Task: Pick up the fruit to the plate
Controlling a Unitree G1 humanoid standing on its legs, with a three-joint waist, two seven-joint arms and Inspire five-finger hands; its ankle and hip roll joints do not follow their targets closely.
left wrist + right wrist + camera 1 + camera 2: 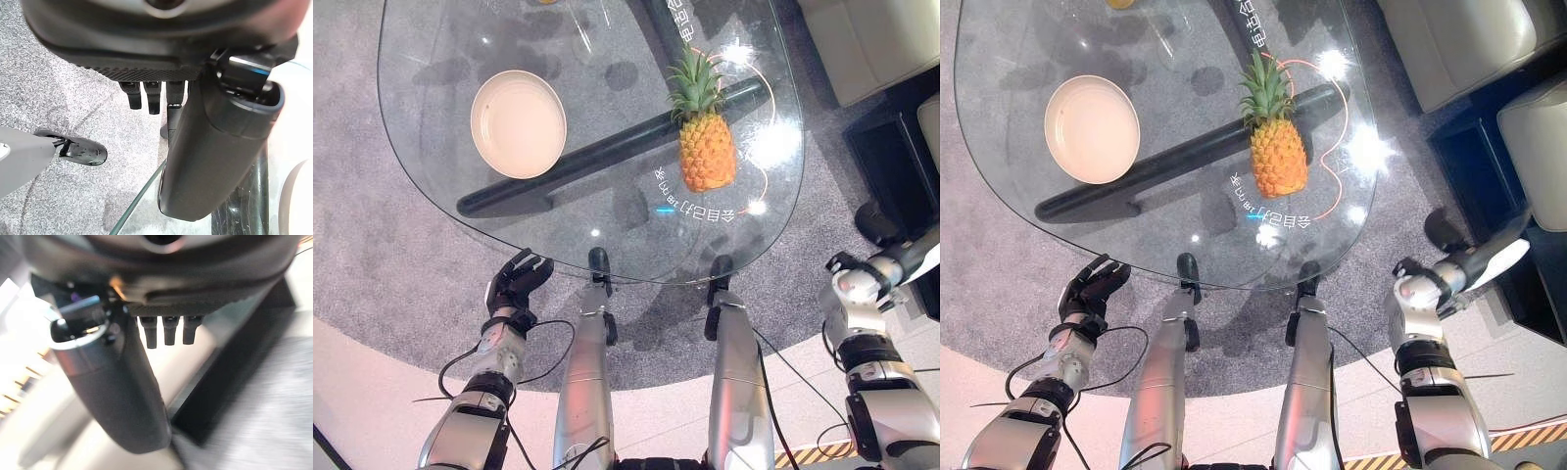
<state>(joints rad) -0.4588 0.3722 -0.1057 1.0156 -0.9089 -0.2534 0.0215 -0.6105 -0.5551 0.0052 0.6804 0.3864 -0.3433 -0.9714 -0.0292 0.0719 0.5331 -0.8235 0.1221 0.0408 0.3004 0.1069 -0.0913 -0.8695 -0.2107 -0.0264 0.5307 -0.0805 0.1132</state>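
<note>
**Pineapple on the table, both hands empty**

So the pineapple (706,147) is lying on the glass table (431,166), over on the right half, with its leafy crown pointing toward the far edge and the orange body toward the robot. It's resting right over a dark bar (597,152) that shows through the glass and runs diagonally under the top. There's some printed lettering on the glass just in front of the fruit, and a few bright light glints around it.

The plate (518,123) is on the left half of the same table, cream coloured, round, nothing in it. It sits well apart from the pineapple, with the dark bar passing under the glass between them.

The left hand (516,281) is down below the near edge of the table on the left side, over the grey carpet (382,255), not touching the glass. From its wrist view the fingers (151,95) hang relaxed and the thumb sticks out straight, gripping nothing.

The right hand (1482,262) is way off to the right, past the table's edge and well apart from the fruit, near a dark cabinet (901,157) and a pale sofa (871,39). Its wrist view shows the fingers (168,330) relaxed too, thumb extended, nothing held.
</note>
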